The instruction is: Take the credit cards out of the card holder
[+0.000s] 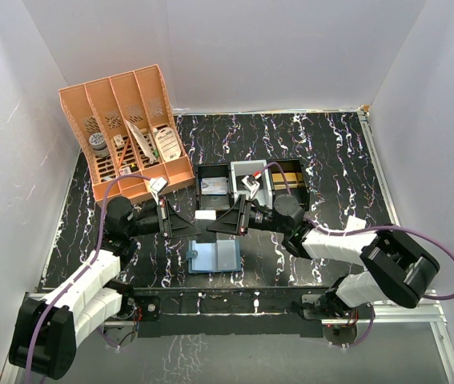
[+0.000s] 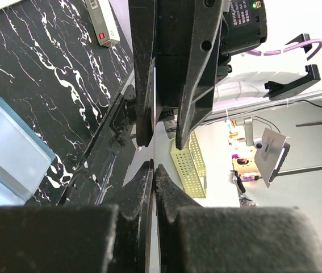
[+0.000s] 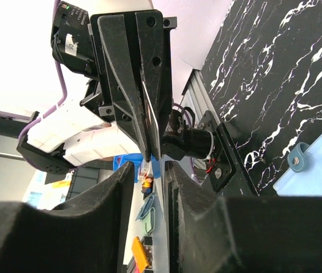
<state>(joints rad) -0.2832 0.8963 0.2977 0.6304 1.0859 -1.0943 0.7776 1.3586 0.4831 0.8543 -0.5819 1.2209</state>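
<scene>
Only overhead, card holder whole.

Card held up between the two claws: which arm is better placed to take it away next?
Right, probably. The right claw straddles the card's free end and the trays sit just behind it; the left claw is only pinching the other end.

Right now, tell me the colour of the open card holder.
The card holder is light blue inside, teal-edged; clearest from top external.

Card holder on the table, before the trays, rack behind-left.
</scene>
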